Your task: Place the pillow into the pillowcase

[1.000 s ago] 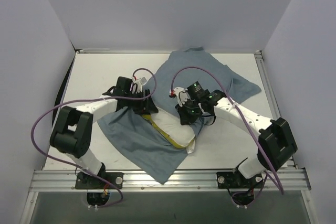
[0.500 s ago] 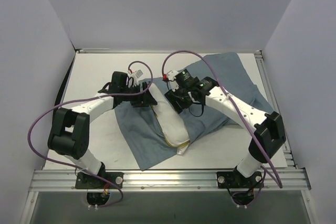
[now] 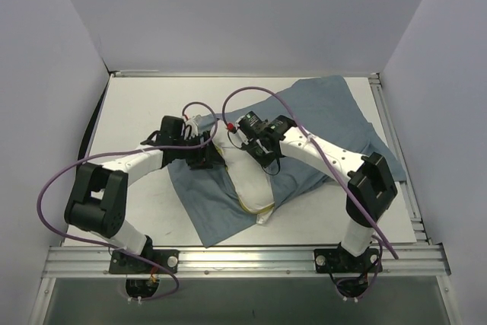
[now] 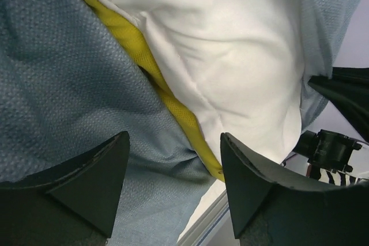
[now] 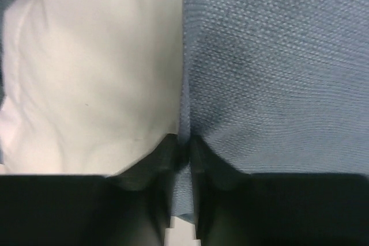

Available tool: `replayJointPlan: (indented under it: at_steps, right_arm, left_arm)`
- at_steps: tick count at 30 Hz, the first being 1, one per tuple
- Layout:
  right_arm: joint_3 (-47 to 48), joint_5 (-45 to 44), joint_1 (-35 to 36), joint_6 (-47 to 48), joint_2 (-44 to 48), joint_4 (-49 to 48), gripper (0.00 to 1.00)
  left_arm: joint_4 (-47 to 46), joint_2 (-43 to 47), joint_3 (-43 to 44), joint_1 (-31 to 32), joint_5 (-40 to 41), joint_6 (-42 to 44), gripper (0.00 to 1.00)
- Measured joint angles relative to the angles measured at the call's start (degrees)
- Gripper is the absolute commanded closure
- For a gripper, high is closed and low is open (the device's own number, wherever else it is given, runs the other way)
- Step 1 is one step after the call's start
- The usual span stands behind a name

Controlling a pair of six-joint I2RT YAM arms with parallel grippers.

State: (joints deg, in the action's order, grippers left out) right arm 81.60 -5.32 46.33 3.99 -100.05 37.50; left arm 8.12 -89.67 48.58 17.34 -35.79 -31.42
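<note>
Pillow and cover lie together in the middle of the flat white table: the soft, puffy white rectangular pillow rests lengthwise on the large, limp grey-blue fabric pillowcase, with its near end bare close to the cloth's front edge

On the left, the left arm reaches in from its base, a purple cable looping beside it, and the left gripper sits at the pillow's far left corner. In its wrist view the left gripper is released: its two dark fingers stand wide apart and clamp nothing. Behind the gap lies grey-blue pillowcase cloth on the left, then the pillow's yellow mesh band running diagonally, then the white pillow, creased and puffy

Further right, the right gripper comes down at the pillow's far right side, just across from the left one. Its wrist view shows the right gripper clenched on a thin raised fold of the pillowcase, the jaws pressed together with only cloth between them. The white pillow lies directly left of that fold, touching it

To the right, the rest of the cover spreads flat and wrinkled toward the table's far right corner. Whether the pillow's far end is inside the opening cannot be told
</note>
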Motion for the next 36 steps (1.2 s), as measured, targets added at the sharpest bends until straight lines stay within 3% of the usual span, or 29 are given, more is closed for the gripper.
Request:
replayJointPlan:
  at_steps: [1, 5, 10, 16, 20, 23, 25, 28, 32, 33, 35, 36]
  right_arm:
    - [0.0, -0.2, -0.35, 0.13, -0.02, 0.31, 0.99]
    - [0.0, 1.4, -1.16, 0.37, 0.22, 0.57, 1.0]
    - [1.49, 12.37, -1.62, 0.2, 0.52, 1.42, 1.0]
    - [16.63, 33.2, -0.83, -4.46, -0.79, 2.1, 1.0]
    - [16.37, 41.2, 0.11, -5.27, -0.28, -1.18, 1.0]
    - [9.33, 41.88, -1.79, -5.29, -0.76, -2.14, 1.0]
    - [4.74, 40.33, -3.93, -5.35, -1.7, -2.27, 1.0]
    - [-0.35, 37.05, -6.23, -6.23, -3.28, -2.27, 0.88]
    - [-3.15, 35.63, -6.64, -7.89, -3.63, -2.1, 0.79]
    - [-3.15, 35.6, -6.93, -8.35, -3.43, -2.25, 0.68]
    - [-2.93, 35.28, -7.1, -9.09, -2.71, -2.1, 0.54]
    - [-2.54, 34.8, -7.3, -9.2, -2.25, -1.9, 0.4]
  left_arm:
    - [-0.33, -0.09, -0.31, 0.15, 0.07, -0.57, 0.3]
    - [-5.03, -2.6, -0.46, 1.81, 0.07, -3.93, 0.41]
    - [-13.49, -7.65, -0.46, 3.67, -0.96, -10.49, 0.7]
    - [-21.49, -10.75, -0.55, 5.18, -1.31, -19.56, 0.8]
    - [-24.9, -10.54, -1.05, 5.33, -1.25, -23.54, 0.84]
    - [-26.6, -8.98, -3.8, 5.25, -0.92, -25.33, 0.84]
    - [-26.8, -7.58, -5.68, 4.81, -0.94, -25.51, 0.7]
    - [-25.03, -5.01, -7.1, 3.08, -1.25, -23.87, 0.48]
    - [-14.88, -0.28, -4.68, 0.0, 0.44, -15.72, 0.42]
    - [-11.69, 1.07, -3.58, -0.44, 1.33, -13.33, 0.41]
    - [-5.84, 4.02, -1.14, -0.68, 4.04, -8.2, 0.4]
    - [-3.67, 5.11, -0.07, -0.52, 5.09, -6.23, 0.4]
